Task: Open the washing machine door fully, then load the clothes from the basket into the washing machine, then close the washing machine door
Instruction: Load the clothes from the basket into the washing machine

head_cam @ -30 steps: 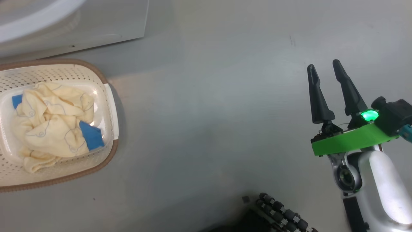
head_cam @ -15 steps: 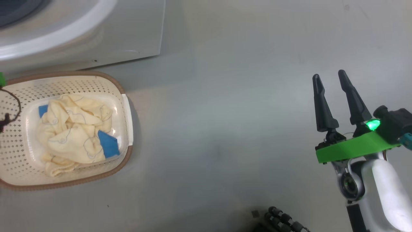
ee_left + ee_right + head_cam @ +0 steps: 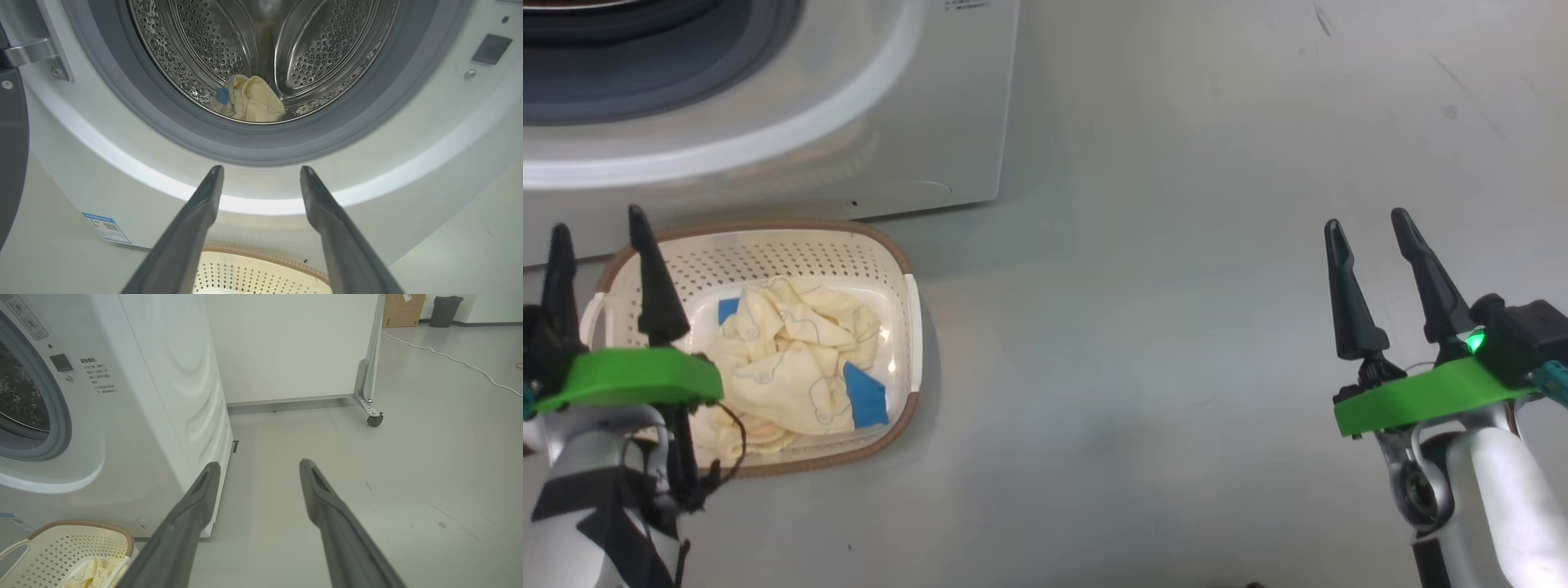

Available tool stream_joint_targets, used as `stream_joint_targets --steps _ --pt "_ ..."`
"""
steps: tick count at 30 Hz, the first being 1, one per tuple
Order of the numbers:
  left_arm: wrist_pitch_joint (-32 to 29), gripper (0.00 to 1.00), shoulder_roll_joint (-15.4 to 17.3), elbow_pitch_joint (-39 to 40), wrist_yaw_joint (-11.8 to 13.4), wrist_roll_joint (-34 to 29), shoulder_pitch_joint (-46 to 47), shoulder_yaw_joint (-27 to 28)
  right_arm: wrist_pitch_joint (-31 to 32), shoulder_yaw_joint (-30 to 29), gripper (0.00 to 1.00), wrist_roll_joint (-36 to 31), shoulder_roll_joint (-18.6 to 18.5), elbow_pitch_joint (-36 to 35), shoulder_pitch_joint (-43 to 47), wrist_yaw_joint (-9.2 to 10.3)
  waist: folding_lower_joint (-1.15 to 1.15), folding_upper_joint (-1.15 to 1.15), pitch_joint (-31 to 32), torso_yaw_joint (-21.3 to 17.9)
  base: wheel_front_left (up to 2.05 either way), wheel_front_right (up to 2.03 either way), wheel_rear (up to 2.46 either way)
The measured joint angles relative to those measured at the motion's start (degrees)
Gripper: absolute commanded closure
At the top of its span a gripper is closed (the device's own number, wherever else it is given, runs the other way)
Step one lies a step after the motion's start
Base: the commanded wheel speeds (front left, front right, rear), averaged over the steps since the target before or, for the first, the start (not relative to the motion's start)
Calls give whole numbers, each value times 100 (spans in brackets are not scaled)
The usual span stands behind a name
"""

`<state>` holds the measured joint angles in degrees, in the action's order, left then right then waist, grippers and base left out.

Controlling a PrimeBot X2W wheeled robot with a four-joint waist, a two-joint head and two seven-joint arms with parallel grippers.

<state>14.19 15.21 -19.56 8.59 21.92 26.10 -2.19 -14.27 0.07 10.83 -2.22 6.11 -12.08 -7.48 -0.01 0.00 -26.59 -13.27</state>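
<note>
The washing machine (image 3: 931, 122) stands with its opening clear. The dark panel at the left edge of the left wrist view, beside a metal hinge (image 3: 32, 53), appears to be the door (image 3: 10, 155) swung wide. The drum (image 3: 265, 41) holds one garment (image 3: 249, 100), lying low at the front just behind the grey gasket (image 3: 163, 122). The basket (image 3: 882, 261) sits on the floor (image 3: 1135, 327) just in front of the machine, with the remaining clothes (image 3: 792, 367) bunched in its middle. I judge loading as part done. The left hand (image 3: 596, 220) is over the basket's left end, fingers spread and empty, pointing at the drum mouth. Its height above the rim cannot be told. The right hand (image 3: 1365, 219) is well apart over bare floor, also spread and empty. Risks noted:

1. The basket looks light, so a finger striking its wall on descent could shove or tip it.
2. The clothes are a loose heap, so a shallow pinch may take only a fold and shed cloth on the floor during transfer.
3. A trailing end could snag on the gasket lip or hang over it, and the door would then close on fabric.
4. The left arm works close to the open door and could knock it.
</note>
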Motion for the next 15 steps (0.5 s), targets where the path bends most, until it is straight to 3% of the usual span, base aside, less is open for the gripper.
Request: stream_joint_targets --steps 9,15 --pt "43 0 -386 857 159 -242 -1092 -248 146 -169 0 -188 0 -164 270 0 0 0 582 361 0 0 0" --pt "43 0 -471 1159 163 -450 -1725 -430 349 -253 0 -249 0 -367 554 0 0 0 1049 610 0 0 0"
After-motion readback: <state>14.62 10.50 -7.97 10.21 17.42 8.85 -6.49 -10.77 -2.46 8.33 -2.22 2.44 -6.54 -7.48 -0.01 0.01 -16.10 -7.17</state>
